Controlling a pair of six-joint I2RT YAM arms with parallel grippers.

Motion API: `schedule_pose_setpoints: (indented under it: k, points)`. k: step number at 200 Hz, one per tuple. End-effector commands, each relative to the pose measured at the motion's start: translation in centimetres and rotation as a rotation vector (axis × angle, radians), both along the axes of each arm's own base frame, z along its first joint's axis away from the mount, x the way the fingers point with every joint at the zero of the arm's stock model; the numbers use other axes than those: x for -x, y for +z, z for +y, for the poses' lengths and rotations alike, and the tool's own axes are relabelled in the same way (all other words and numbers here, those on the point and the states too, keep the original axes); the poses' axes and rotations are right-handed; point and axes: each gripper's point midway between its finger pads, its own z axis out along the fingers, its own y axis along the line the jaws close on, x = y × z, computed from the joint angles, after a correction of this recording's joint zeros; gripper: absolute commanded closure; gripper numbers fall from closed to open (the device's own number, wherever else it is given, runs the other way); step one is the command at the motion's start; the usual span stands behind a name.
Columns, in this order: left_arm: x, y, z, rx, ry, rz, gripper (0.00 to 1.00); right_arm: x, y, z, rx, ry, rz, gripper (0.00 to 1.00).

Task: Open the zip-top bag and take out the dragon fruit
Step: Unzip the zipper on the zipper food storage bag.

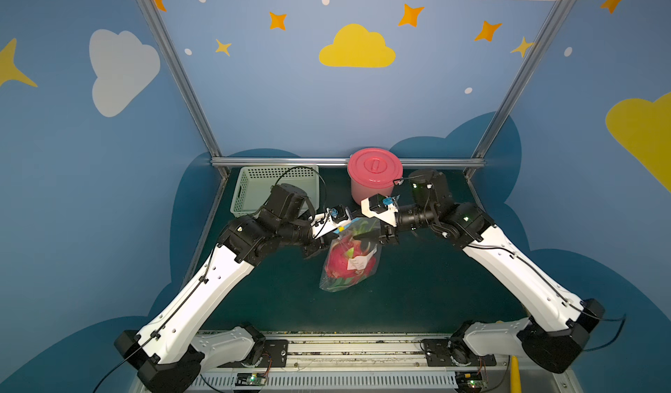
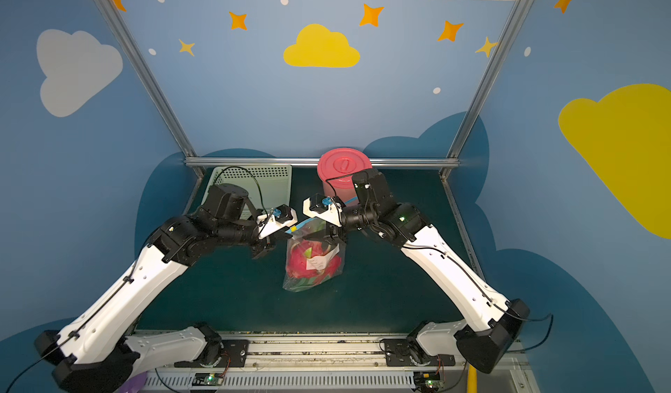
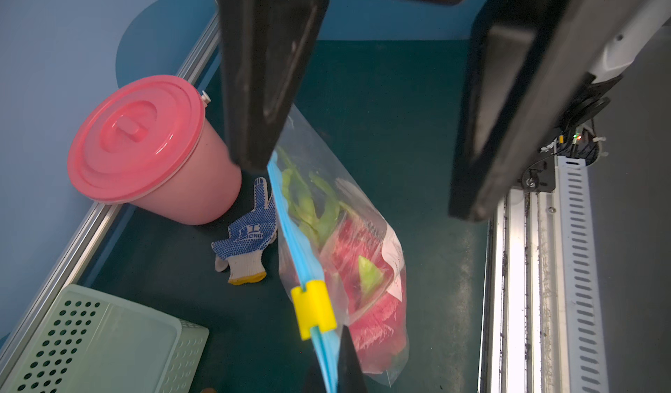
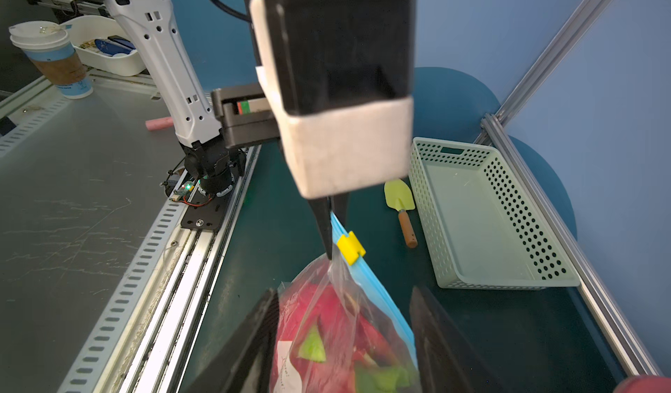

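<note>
Behind the zip-top bag (image 1: 350, 260) sit a bucket (image 1: 374, 177), glove (image 3: 247, 238), basket (image 1: 241, 193).

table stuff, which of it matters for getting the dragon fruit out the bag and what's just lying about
In the job:
zip-top bag
dragon fruit
yellow slider tab
left gripper, pinching the bag's top
right gripper, open astride the bag

Lying about:
pink lidded bucket
green basket
dotted work glove
garden trowel

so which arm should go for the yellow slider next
probably right. the left gripper is shut on the zip strip beside the yellow slider, anchoring the zip-top bag; the right gripper is open astride the bag's top, free to take the slider
</note>
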Motion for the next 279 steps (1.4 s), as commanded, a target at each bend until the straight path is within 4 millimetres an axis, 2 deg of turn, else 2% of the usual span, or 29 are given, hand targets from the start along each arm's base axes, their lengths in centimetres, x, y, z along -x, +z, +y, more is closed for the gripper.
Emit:
schedule_pose_setpoints:
  k: [1, 30, 77, 126, 168, 220, 246, 279]
  points:
    - [0.7, 2.1, -0.9, 0.076, -0.086, -0.068, 0.97, 0.0, 1.2, 0.7, -0.055, 0.046, -0.020, 0.44]
    - [0.7, 1.7, -0.9, 0.064, -0.101, -0.073, 0.96, -0.3, 0.7, 1.5, -0.042, 0.087, 0.009, 0.48]
    - [0.5, 1.3, -0.5, 0.041, -0.100, -0.095, 0.97, 0.1, 0.0, 2.0, -0.017, 0.138, 0.040, 0.64]
    - [0.0, 1.3, -0.2, 0.049, -0.081, -0.112, 0.97, 1.6, -1.1, 1.8, 0.019, 0.177, 0.087, 0.68]
    - [-0.2, 1.3, -0.2, 0.056, -0.077, -0.116, 0.97, 2.8, -1.9, 2.7, 0.036, 0.207, 0.100, 0.73]
    - [-0.2, 1.1, -0.1, 0.052, -0.076, -0.121, 0.97, 1.2, -1.4, 2.9, 0.013, 0.141, 0.043, 0.72]
    - [-0.2, 1.1, -0.2, 0.058, -0.076, -0.122, 0.97, 1.7, -2.6, 2.9, 0.064, 0.173, 0.078, 0.72]
    - [-0.2, 1.1, -0.1, 0.058, -0.074, -0.124, 0.97, 1.0, -3.9, 2.9, 0.084, 0.138, 0.088, 0.72]
